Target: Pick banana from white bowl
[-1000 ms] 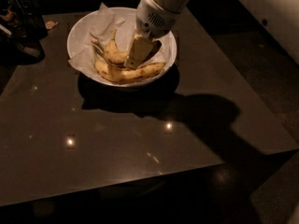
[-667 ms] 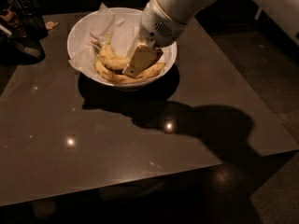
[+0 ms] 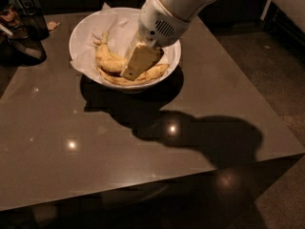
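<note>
The white bowl (image 3: 82, 32), wide, shallow and lined with crumpled white paper, stands at the back middle of the dark table (image 3: 143, 147). Bananas lie in it: one (image 3: 108, 59) on the left side and another (image 3: 153, 72) curving along the front. My gripper (image 3: 136, 62), tan-tipped on a white arm (image 3: 176, 8) that comes in from the upper right, is down inside the bowl. It rests over the bananas, touching or just above them. Its tip hides part of the bananas.
Dark containers (image 3: 24, 25) stand at the table's back left corner, with a small object (image 3: 52, 25) beside them. The table's front edge (image 3: 143, 194) and right edge (image 3: 267, 104) drop off to dark floor (image 3: 267, 56).
The gripper has risen a little and shifted slightly to the left inside the bowl, over the bananas. The arm has tilted more to the right. The bowl and bananas have not moved.
</note>
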Robot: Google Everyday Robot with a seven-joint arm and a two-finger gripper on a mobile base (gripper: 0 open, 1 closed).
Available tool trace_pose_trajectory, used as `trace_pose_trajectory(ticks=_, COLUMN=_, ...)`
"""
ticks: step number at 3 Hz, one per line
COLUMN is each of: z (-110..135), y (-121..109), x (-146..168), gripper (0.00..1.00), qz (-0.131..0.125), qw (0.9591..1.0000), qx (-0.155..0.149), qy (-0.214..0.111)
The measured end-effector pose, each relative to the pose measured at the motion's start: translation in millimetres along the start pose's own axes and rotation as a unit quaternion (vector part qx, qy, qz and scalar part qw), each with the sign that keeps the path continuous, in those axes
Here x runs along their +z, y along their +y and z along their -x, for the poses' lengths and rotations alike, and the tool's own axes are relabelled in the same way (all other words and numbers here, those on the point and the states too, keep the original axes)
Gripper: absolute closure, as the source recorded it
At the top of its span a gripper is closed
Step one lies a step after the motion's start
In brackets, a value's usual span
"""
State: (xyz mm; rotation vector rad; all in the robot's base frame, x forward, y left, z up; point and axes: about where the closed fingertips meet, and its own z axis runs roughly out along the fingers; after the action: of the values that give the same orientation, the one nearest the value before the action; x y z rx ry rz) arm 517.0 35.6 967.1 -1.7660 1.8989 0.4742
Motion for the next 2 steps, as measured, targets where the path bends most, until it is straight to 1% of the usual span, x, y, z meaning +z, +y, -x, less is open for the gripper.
trace_pose_trajectory(ticks=1, z=11, y=36, x=-16, gripper=1.00, qz=-0.005, qw=0.9998, qx=-0.004, qy=-0.017)
trace_pose_trajectory(ticks=2, z=-1, y=71, x=-15, gripper=1.00, qz=0.003, qw=0.9990, qx=0.023, qy=-0.038)
